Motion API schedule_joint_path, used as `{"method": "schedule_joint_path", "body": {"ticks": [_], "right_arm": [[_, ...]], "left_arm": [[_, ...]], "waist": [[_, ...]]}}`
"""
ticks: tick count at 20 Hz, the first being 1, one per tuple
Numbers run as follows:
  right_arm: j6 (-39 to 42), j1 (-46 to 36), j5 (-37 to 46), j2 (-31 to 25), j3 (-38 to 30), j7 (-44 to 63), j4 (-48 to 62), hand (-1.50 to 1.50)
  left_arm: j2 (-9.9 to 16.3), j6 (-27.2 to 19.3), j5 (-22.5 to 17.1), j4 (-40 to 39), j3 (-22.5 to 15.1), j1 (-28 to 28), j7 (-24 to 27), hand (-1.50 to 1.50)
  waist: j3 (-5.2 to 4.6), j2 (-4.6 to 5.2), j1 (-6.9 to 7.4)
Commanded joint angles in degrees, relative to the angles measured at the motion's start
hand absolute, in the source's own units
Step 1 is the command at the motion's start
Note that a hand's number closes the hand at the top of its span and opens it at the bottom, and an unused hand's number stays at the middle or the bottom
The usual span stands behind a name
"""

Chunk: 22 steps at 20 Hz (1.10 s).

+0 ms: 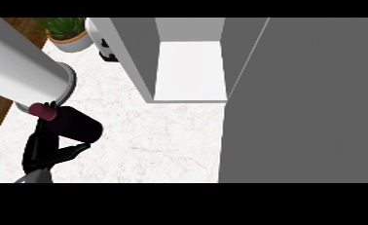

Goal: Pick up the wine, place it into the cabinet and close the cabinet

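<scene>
- The cabinet [188, 68] stands at the far middle of the counter [155, 136] with its front open — the white floor and pale back wall inside show, and nothing lies in it.
- Its door [298, 102] is swung out toward the near side and fills the right of the view as a broad grey slab.
- The wine bottle [70, 121] is at the near left, off to the left of the cabinet and outside it; it lies tilted, dark body toward the right, dark red cap pointing far-left.
- The left hand [45, 152] is curled under and around the bottle, black fingers wrapping its near side — it is gripping the wine.
- A pale grey cylinder stands in the far left corner, its base just beside the bottle's cap.
- A potted plant [66, 33] sits in a pale pot at the far left, with a small dark object beside it that is too hidden to name.
- The right hand does not show.
</scene>
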<state>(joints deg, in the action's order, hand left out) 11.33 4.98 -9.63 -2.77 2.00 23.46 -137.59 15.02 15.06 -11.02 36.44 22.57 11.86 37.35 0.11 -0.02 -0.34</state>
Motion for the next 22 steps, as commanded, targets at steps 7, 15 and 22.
{"method": "schedule_joint_path", "body": {"ticks": [7,15,22], "right_arm": [[-0.4,2.5,3.0,1.3,3.3,0.5,-3.3,-1.50],[1.7,0.9,1.1,0.6,-0.1,-4.1,3.2,-1.50],[1.8,1.2,-1.6,-0.7,-2.3,-1.3,1.1,-1.50]], "left_arm": [[2.3,7.3,-2.0,-17.5,2.2,7.4,7.0,-1.50],[1.3,9.3,-0.6,-23.2,1.0,6.9,14.7,-1.50],[3.3,11.8,-1.2,-24.6,1.0,8.6,12.8,1.50]], "waist": [[-0.20,0.14,-0.34],[-0.22,0.27,-0.32],[-0.22,0.26,-0.47]]}}
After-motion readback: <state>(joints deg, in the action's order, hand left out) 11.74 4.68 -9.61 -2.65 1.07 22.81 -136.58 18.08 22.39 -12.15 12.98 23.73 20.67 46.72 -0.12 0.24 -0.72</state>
